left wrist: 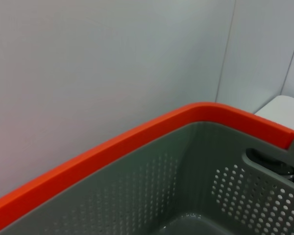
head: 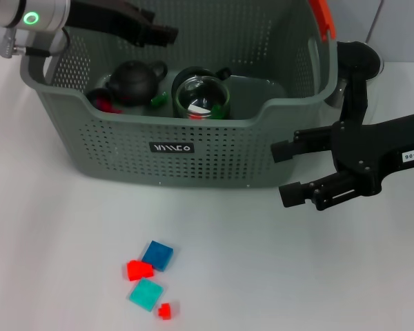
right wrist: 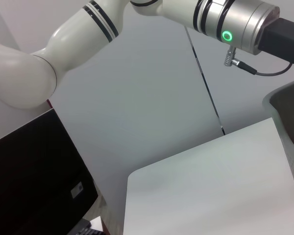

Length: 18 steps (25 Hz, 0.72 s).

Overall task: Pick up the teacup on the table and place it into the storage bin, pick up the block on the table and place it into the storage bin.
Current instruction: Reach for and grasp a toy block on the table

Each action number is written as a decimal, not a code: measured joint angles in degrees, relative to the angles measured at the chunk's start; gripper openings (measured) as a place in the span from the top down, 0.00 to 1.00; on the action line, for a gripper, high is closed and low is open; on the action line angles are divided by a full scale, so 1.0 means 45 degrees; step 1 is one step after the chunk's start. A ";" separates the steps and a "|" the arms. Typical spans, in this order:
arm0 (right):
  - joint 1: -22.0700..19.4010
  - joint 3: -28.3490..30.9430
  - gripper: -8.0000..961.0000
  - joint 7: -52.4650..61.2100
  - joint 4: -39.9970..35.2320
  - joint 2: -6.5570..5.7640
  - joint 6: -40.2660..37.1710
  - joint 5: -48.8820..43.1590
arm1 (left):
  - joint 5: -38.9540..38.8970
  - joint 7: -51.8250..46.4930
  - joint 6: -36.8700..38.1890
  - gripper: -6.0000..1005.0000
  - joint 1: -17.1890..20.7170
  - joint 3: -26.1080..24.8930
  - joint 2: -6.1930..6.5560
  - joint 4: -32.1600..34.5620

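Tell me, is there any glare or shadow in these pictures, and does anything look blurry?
Head view: soft even light, with a faint shadow under the grey-green perforated plastic storage bin on the white table and reflections on the round glass vessel inside it. Left wrist view: the bin's orange-red rim looks slightly soft. Right wrist view: a green ring light glows on the other arm.

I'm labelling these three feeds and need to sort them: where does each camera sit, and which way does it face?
Head view: high on the robot, facing down at the storage bin and table; left gripper and right gripper show.
Left wrist view: above the bin, facing its orange-red rim and the wall; no arm shows.
Right wrist view: beside the bin, facing across the table; the left arm shows.
All three share the bin.
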 joint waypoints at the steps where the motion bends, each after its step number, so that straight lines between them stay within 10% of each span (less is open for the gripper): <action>1: 0.0000 0.0002 0.02 -0.0006 0.0000 -0.0007 -0.0006 0.0001 | -0.0001 -0.0052 0.0031 0.64 0.0021 -0.0002 0.0000 -0.0183; 14: -0.0001 0.0056 0.02 -0.0166 -0.0013 -0.0240 -0.0212 0.0031 | -0.2250 -0.0058 0.5447 0.06 0.2712 -0.0633 -0.0930 -0.6056; 18: -0.0012 0.0048 0.02 -0.0192 -0.0019 -0.0305 -0.0302 0.0021 | -0.2770 0.0873 0.6992 0.05 0.3646 -0.0713 -0.1102 -0.6493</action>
